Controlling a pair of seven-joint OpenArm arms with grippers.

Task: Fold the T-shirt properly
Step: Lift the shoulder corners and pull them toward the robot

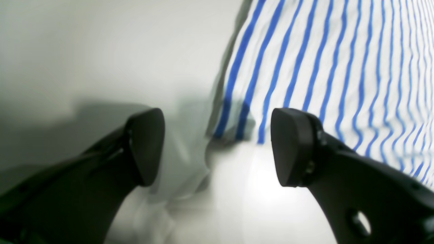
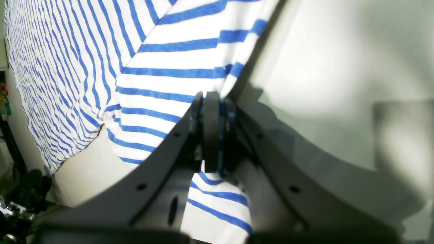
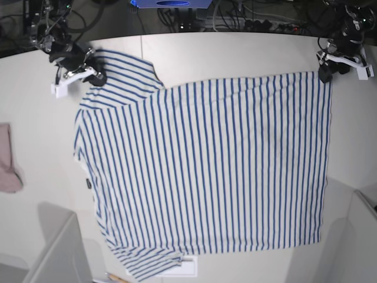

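The white, blue-striped T-shirt [image 3: 206, 165] lies spread flat on the white table [image 3: 235, 53], with its dark neck label [image 3: 87, 183] at the left. My right gripper [image 2: 212, 132] is shut on the edge of the far-left sleeve [image 2: 176, 67]; in the base view it [image 3: 93, 76] is at the top left. My left gripper [image 1: 220, 149] is open, its two black fingers standing either side of the shirt's hem corner [image 1: 234, 125]. In the base view it [image 3: 325, 72] is at the shirt's top right corner.
A plain pink cloth [image 3: 7, 159] lies at the table's left edge. Grey raised panels stand at the bottom left [image 3: 59, 253] and bottom right [image 3: 359, 236]. A white slip [image 3: 182, 268] lies under the lower sleeve. Cables and equipment [image 3: 235, 15] run behind the table.
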